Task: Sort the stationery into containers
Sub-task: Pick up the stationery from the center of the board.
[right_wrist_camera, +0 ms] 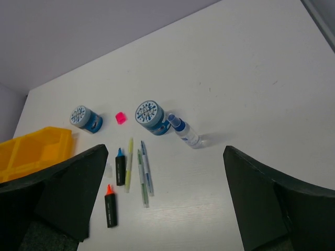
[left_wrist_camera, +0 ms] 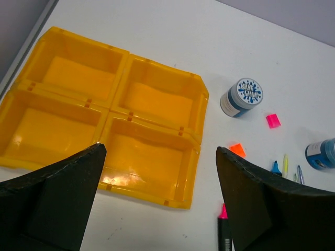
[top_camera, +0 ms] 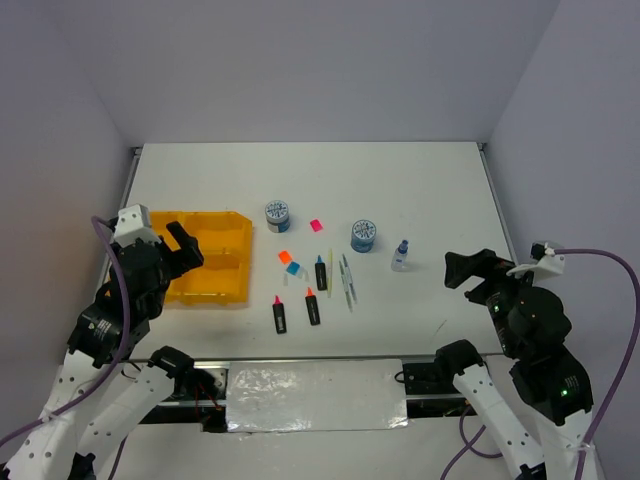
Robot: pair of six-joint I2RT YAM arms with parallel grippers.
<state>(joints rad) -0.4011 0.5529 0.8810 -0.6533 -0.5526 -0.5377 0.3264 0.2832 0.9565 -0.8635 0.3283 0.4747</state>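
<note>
Tray (top_camera: 222,222), yellow-orange, translucent, 4 compartments in a grid: sits flat on left side of white table (top_camera: 440,190).

L gripper (top_camera: 184,248): released, jaws spread wide, nothing between them. Held above tray's left part; wrist cam shows all 4 compartments.

R gripper (top_camera: 460,272): released, jaws spread wide, holding nothing. On the right side, apart from all items; bottle is the nearest.

Stationery, all on bare table to the right of tray:
- Tin no. 1 (top_camera: 278,214), round, blue-and-white lid, upright, just off tray's far-right corner.
- Tin no. 2 (top_camera: 363,235), same type, upright, further right.
- Pink sq. (top_camera: 316,225), between the two tins.
- Orange sq. (top_camera: 284,256) and blue sq. (top_camera: 293,268), just beside each other, between tray and markers.
- Blue-cap marker (top_camera: 320,273), black body, lying flat, cap toward far edge.
- Pink-cap marker (top_camera: 279,314) and orange-cap marker (top_camera: 313,307), near each other, closest to the arms, caps toward far edge.
- Pens (top_camera: 347,280), thin, pale, approx. parallel, just right of blue-cap marker.
- Bottle (top_camera: 400,256), small, clear, blue cap, right of tin no. 2; upright.
</note>
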